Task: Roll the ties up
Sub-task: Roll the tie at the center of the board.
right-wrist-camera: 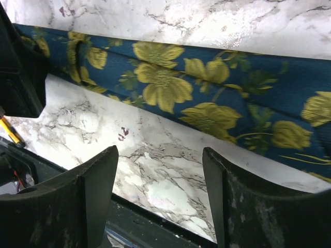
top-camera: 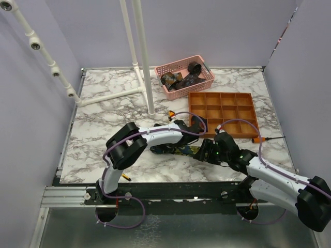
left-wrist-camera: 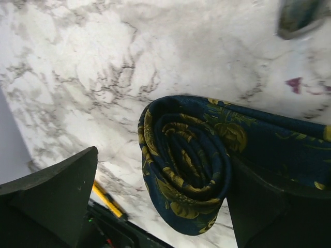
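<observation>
The tie (left-wrist-camera: 181,165) being worked on lies on the marble table (top-camera: 103,119), just on the near side of the orange tray (top-camera: 223,93), toward the arms. One end is wound into a tight, slightly flattened coil. The rest runs out flat as a blue strip with yellow flowers, parallel to the tray's near edge.

The left gripper (left-wrist-camera: 165,170) sits around the coil with its jaws spread wide, so it grips nothing. The coil rests on the table between the fingers and appears to lean against one of them. That position looks deliberate: an open hand around the roll can fence it in and close again for another turn without crushing the windings.

The right gripper (right-wrist-camera: 160,155) hovers low, also on the near side of the tray, over the unrolled length. Its jaws are apart and hold nothing, with only bare marble showing between its fingers and the strip lying just beyond their tips. I judge it is placed there to keep the loose length straight, so the fabric feeds evenly into the roll.

Beyond the far side of the tray stands a pink basket (top-camera: 204,70) holding other ties (top-camera: 181,80). With a long flat stretch unwound, this roll looks about half done.
</observation>
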You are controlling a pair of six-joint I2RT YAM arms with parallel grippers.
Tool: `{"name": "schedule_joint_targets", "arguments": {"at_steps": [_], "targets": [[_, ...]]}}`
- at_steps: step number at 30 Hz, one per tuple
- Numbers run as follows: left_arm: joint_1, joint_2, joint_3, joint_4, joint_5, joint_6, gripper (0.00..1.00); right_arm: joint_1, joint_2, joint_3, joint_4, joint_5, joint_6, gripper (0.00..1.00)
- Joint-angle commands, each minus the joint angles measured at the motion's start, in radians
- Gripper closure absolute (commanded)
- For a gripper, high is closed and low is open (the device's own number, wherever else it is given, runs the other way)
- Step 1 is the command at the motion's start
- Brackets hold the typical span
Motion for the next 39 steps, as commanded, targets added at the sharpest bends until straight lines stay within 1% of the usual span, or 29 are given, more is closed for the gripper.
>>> {"name": "schedule_joint_targets", "arguments": {"at_steps": [1, 4, 8, 12, 13, 15, 19, 22, 23, 27, 33, 39], "targets": [[-0.01, -0.112, 0.008, 0.116, 0.095, -0.013, 0.01, 0.003, -0.052, 0.021, -0.055, 0.009, -0.026, 0.27], [0.003, -0.201, -0.005, 0.13, 0.12, 0.003, 0.01, 0.003, -0.057, 0.056, -0.077, -0.003, -0.034, 0.24], [0.042, -0.337, -0.027, 0.181, 0.195, 0.043, 0.01, 0.003, -0.05, 0.1, -0.093, -0.018, -0.047, 0.2], [0.08, -0.457, -0.054, 0.239, 0.247, 0.09, 0.01, 0.004, -0.01, 0.129, -0.027, -0.101, -0.05, 0.19], [0.102, -0.5, -0.092, 0.272, 0.263, 0.109, 0.01, 0.007, 0.013, 0.139, 0.0, -0.127, -0.041, 0.19], [0.191, -0.607, -0.207, 0.405, 0.339, 0.147, 0.01, 0.029, 0.072, 0.164, 0.049, -0.144, -0.021, 0.19], [0.414, -0.839, -0.482, 0.71, 0.585, 0.256, 0.01, 0.121, 0.242, 0.285, 0.095, -0.109, 0.003, 0.2], [0.516, -0.951, -0.656, 0.897, 0.737, 0.301, 0.01, 0.177, 0.366, 0.378, 0.106, -0.065, 0.008, 0.22], [0.544, -0.965, -0.698, 0.936, 0.814, 0.307, 0.01, 0.188, 0.409, 0.407, 0.11, -0.058, 0.01, 0.23], [0.61, -0.96, -0.78, 1.009, 0.946, 0.32, 0.01, 0.198, 0.535, 0.485, 0.127, -0.053, 0.015, 0.26], [0.632, -0.944, -0.823, 1.041, 0.996, 0.376, 0.01, 0.199, 0.674, 0.564, 0.109, -0.032, 0.011, 0.31], [0.634, -0.889, -0.82, 1.046, 1.056, 0.398, 0.01, 0.183, 0.708, 0.551, 0.09, 0.021, 0.013, 0.37]]}}
